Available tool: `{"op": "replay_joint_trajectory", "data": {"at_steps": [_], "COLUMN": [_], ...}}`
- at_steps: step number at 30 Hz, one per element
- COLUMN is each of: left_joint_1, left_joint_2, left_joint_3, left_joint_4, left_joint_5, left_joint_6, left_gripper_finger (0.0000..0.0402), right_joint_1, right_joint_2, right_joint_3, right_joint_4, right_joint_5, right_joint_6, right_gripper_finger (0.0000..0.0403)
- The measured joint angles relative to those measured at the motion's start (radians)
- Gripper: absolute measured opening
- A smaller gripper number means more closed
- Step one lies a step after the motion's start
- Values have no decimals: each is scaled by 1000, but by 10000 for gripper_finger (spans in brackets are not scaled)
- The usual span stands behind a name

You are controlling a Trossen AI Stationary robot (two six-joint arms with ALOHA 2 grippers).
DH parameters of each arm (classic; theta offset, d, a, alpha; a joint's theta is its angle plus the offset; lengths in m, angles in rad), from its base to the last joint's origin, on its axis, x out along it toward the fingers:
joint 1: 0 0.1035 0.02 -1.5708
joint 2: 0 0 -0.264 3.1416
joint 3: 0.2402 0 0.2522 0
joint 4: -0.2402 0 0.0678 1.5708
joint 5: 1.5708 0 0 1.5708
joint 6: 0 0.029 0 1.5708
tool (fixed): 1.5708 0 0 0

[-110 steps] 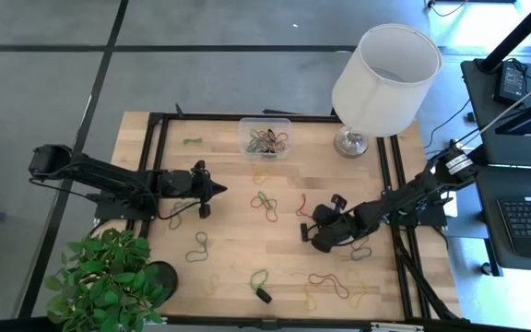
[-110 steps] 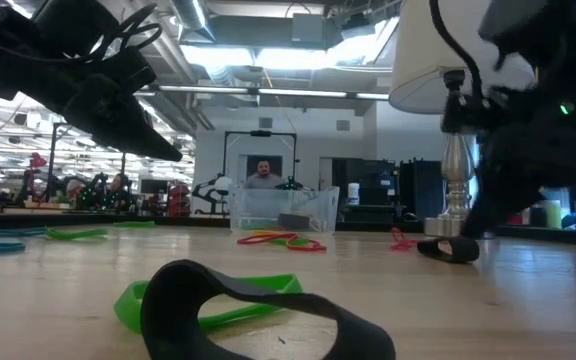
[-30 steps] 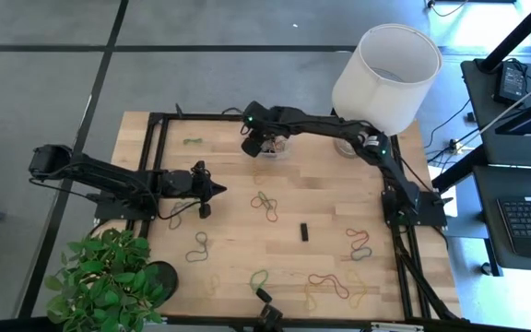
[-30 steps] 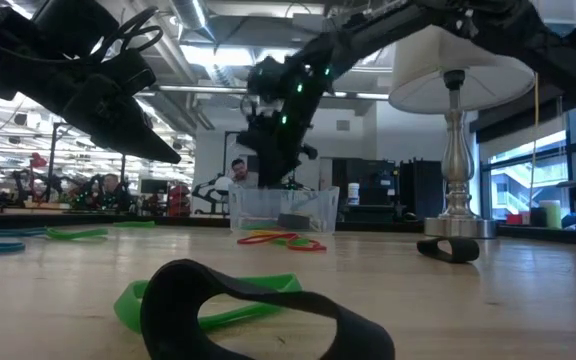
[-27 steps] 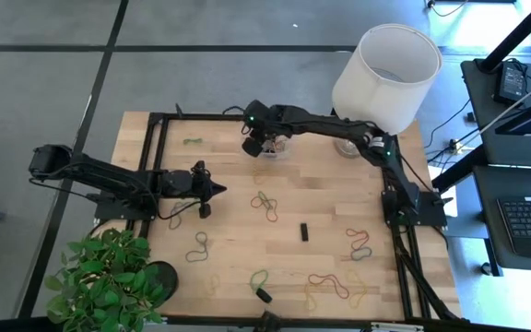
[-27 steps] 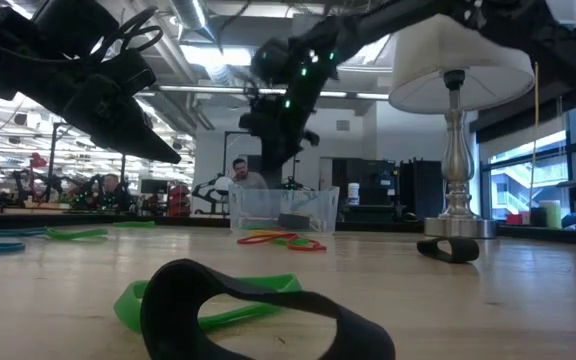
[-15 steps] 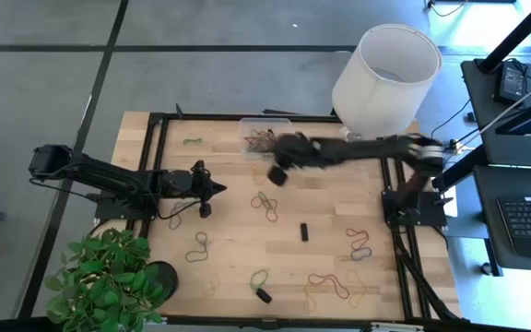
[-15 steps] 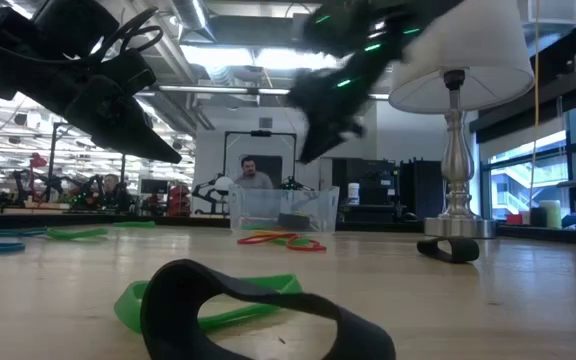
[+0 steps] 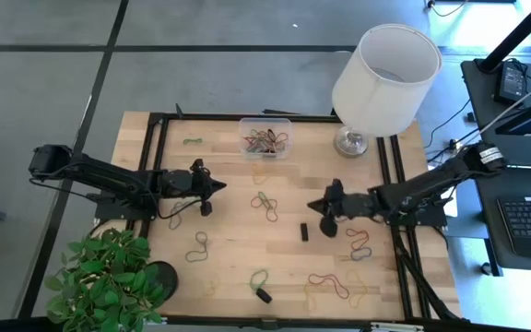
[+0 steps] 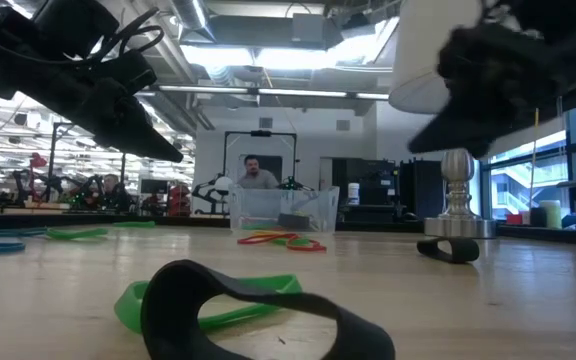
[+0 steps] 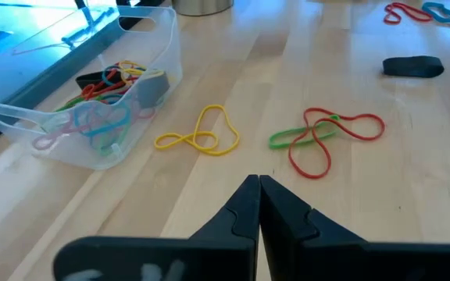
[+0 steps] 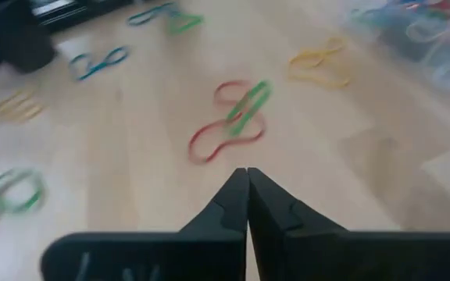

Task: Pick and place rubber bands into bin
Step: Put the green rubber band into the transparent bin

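Looking straight down, we find the right gripper [image 9: 313,205] hovering over the middle of the wooden table [image 9: 229,277], its arm stretching in from the right edge. In its own wrist view the two dark fingers [image 12: 233,203] are pressed together with nothing between them. Just beyond the tips lies a tangled red-and-green band [image 12: 231,119], and a wide black rubber band sits on the wood just near of the gripper.

We note the left gripper [image 9: 219,189] waiting over the left half of the table, fingers [image 11: 248,211] likewise pressed together and empty, pointing toward the centre.

The bin [image 9: 265,136] stands at the far edge of the table, left of the lamp's metal base [image 9: 350,140]. It holds a heap of mixed rubber bands [image 9: 266,142]; from the left wrist view we make out red, yellow, green and pale ones [image 11: 104,109] inside the clear wall.

Loose bands are scattered on the wood: a yellow loop [image 11: 199,138] just near of the bin, a green one [image 9: 192,141] at the far left, a red one [image 9: 359,245] on the right, red and yellow ones [image 9: 330,288] near the front edge. A white lampshade [image 9: 385,78] overhangs the far right corner. A potted plant [image 9: 109,281] sits at the near left corner.

In the low view a person [image 10: 255,173] shows in the room behind the bin.
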Motion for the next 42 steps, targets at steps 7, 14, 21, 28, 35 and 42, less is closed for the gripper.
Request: {"op": "replay_joint_trajectory", "data": {"at_steps": [7, 14, 21, 28, 35, 42], "left_joint_1": [0, 0, 3, -23, -43, -35], "left_joint_2": [0, 0, 0, 9, 63, 146], "left_joint_3": [0, 0, 2, 135, 387, 457], "left_joint_4": [-1, -1, 32, -239, -687, -960], "left_joint_5": [0, 19, 7, 32, -24, 49], "left_joint_6": [0, -41, 16, 53, 60, -18], "left_gripper_finger": [5, 7, 2, 2, 11, 79], "right_joint_1": [48, 48, 48, 48, 47, 44], "right_joint_2": [-1, -2, -2, -2, -2, -2], "right_joint_3": [-81, -81, -81, -81, -81, -81], "right_joint_4": [77, 80, 83, 85, 89, 91], "right_joint_5": [1, 0, 0, 0, -1, -1], "right_joint_6": [2, -33, -53, -56, -81, -83], "right_gripper_finger": [10, 11, 17, 17, 17, 17]}}
